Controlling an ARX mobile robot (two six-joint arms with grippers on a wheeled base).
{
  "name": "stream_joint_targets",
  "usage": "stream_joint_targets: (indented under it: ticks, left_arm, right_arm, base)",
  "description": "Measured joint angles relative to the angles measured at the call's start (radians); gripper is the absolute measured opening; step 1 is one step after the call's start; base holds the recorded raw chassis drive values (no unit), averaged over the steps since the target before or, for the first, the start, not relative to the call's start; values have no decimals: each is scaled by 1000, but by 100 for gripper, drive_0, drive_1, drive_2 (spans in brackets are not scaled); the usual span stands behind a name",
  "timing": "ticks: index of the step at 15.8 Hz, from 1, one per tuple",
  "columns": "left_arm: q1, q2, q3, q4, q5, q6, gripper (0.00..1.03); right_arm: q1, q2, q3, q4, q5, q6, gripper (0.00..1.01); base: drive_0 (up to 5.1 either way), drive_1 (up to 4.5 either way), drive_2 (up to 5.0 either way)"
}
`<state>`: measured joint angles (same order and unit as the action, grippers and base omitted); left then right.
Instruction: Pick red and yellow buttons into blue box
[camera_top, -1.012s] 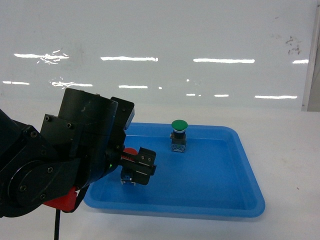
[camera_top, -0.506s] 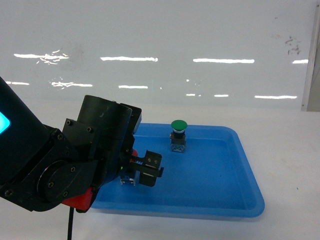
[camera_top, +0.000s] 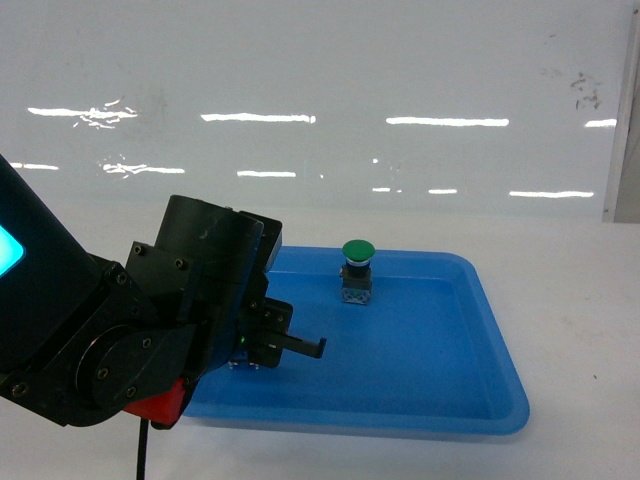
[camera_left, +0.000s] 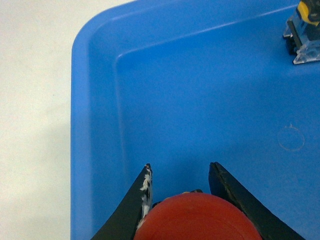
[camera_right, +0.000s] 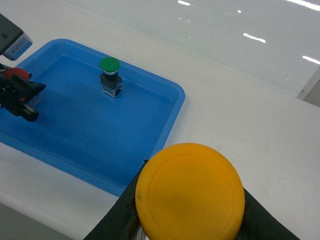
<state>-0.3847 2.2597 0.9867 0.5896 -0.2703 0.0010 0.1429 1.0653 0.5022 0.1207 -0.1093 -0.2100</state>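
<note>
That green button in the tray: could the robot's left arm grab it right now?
Probably not yet. The left gripper is already shut on the red button, so it has no free grasp. The path across the blue tray to the green button looks unobstructed, though.

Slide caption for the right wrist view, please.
Right tool holding yellow button above table; green button in blue tray.

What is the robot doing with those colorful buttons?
Each arm holds a button. The left gripper is shut on the red button, over the near-left part of the shallow blue tray. The right gripper holds the yellow button above the white table. A green button stands in the tray. The big blue box isn't in view.
</note>
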Motion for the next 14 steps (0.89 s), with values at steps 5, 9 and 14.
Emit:
stream_joint_targets:
  ticks: [5, 9, 14]
  left_arm:
    - [59, -198, -222, 199, -33, 163, 30]
    - [78, -474, -408, 222, 9, 309, 30]
    - [60, -777, -559, 244, 20, 437, 30]
  right_arm:
    - [0, 0, 0, 0, 0, 0, 31]
    - [0, 0, 0, 0, 0, 0, 30]
    - [0, 0, 0, 0, 0, 0, 30]
  base:
    - [0, 0, 0]
    - [0, 0, 0]
    - [0, 0, 0]
